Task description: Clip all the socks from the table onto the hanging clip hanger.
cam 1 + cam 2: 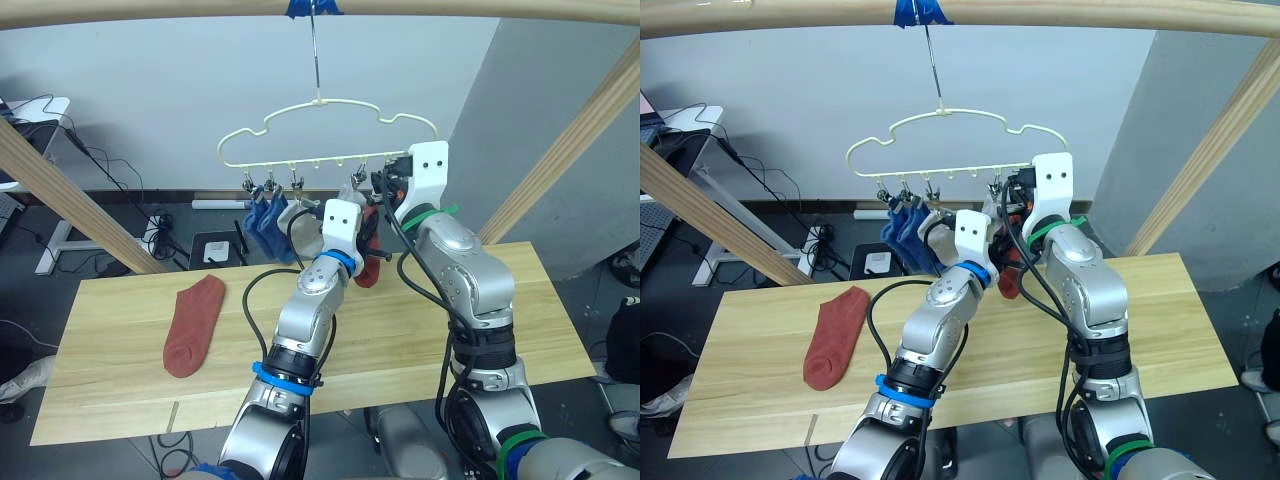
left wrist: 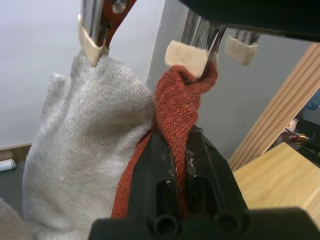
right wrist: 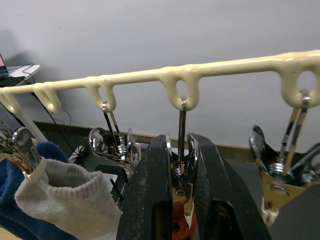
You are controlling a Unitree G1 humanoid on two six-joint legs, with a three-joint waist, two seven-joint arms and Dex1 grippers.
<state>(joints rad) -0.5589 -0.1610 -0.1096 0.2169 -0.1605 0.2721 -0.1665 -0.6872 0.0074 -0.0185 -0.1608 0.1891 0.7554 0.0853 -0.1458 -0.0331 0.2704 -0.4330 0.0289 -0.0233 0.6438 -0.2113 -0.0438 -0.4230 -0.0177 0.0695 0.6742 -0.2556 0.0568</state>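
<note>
The pale yellow-green clip hanger (image 1: 320, 104) hangs by its hook from the top bar. Two blue socks (image 1: 262, 222) and two light grey socks (image 2: 85, 150) hang from its clips. My left gripper (image 2: 176, 142) is shut on a rust-red sock (image 2: 175, 110), holding its cuff up against the pale pads of a metal clip (image 2: 187, 55). My right gripper (image 3: 179, 145) is shut on that clip's metal handles (image 3: 181, 165), just under the hanger's wire. A second rust-red sock (image 1: 194, 325) lies flat on the left part of the table (image 1: 480, 340).
A thick wooden bar (image 1: 450, 8) runs across the top. Slanted wooden struts (image 1: 70, 190) (image 1: 570, 150) stand at both sides. A bare metal clip hangs beside the one I grip. Cables and a power strip (image 1: 150, 235) lie on the floor behind the table.
</note>
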